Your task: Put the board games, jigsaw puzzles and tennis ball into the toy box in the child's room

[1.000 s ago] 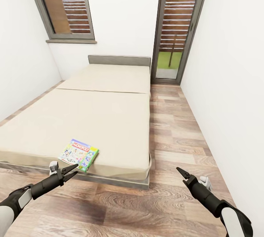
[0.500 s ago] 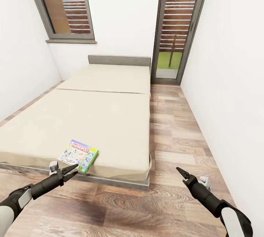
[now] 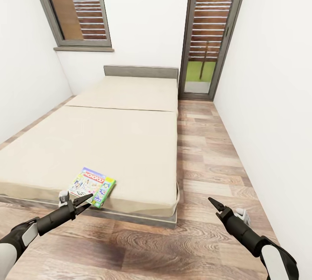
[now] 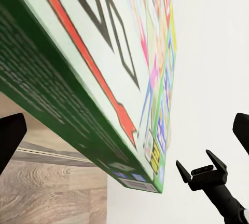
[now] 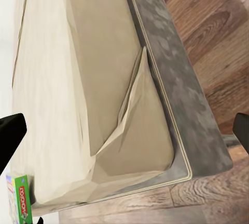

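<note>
One green-edged, cartoon-covered board game (image 3: pixel 92 186) lies flat on the beige bed (image 3: pixel 121 141), near its front edge. My left gripper (image 3: pixel 89 199) hovers open just in front of the box, at mattress height and not touching it. In the left wrist view the board game (image 4: pixel 93 63) looms close between the spread fingertips (image 4: pixel 10 135). My right gripper (image 3: pixel 213 204) is open and holds nothing, over the floor off the bed's front right corner; its wrist view looks at that corner of the bed (image 5: pixel 78 78). The table, toy box, jigsaw puzzles and tennis ball are out of view.
A wood-plank floor strip (image 3: pixel 203 150) runs between the bed and the white right wall. A tall glass door (image 3: pixel 208 37) stands at the far end and a window (image 3: pixel 73 7) at the back left. The low grey headboard (image 3: pixel 141 71) is against the back wall.
The whole view has edged slightly toward the bed, so the board game sits a little lower in the picture. Both arms hold the same pose, and both grippers stay open.
</note>
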Robot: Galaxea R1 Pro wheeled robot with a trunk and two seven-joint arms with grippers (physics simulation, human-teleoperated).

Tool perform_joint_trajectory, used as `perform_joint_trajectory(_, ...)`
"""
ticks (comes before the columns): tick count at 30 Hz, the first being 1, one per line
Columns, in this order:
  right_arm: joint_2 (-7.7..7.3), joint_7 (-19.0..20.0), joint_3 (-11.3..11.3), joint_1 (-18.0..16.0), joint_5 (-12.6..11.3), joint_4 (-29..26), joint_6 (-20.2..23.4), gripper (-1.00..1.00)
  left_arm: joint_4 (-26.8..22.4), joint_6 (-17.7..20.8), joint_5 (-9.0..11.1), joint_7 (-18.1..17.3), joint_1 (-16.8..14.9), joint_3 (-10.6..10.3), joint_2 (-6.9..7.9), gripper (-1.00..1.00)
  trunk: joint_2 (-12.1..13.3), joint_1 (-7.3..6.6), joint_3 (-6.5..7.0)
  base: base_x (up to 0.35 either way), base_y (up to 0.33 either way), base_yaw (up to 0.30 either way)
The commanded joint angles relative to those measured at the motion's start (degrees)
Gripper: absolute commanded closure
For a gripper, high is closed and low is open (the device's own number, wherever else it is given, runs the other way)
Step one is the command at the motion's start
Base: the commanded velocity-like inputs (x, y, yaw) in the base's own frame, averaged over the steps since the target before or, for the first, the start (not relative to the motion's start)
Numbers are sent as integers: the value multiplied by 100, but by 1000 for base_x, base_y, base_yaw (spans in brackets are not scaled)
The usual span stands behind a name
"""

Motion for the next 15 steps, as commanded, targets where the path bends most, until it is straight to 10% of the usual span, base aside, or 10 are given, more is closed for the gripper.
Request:
perform_joint_trajectory(1, 6, 22, -19, -5, 4, -2, 40, -100, 2, 60, 42, -12, -2, -28, 3, -100, -2, -1, -4, 3, 0, 0)
perform_joint_trajectory(13, 6, 22, -19, -5, 4, -2, 45, -100, 2, 59, 42, -12, -2, -28, 3, -100, -2, -1, -4, 0, 0, 0)
perform_joint_trajectory(14, 6, 22, -19, -5, 4, -2, 46, -100, 2, 59, 42, -12, -2, -28, 3, 100, -2, -1, -4, 0, 0, 0)
perform_joint_trajectory(15, 6, 22, -19, -5, 4, -2, 46, -100, 2, 59, 42, -12, -2, -28, 3, 100, -2, -1, -4, 0, 0, 0)
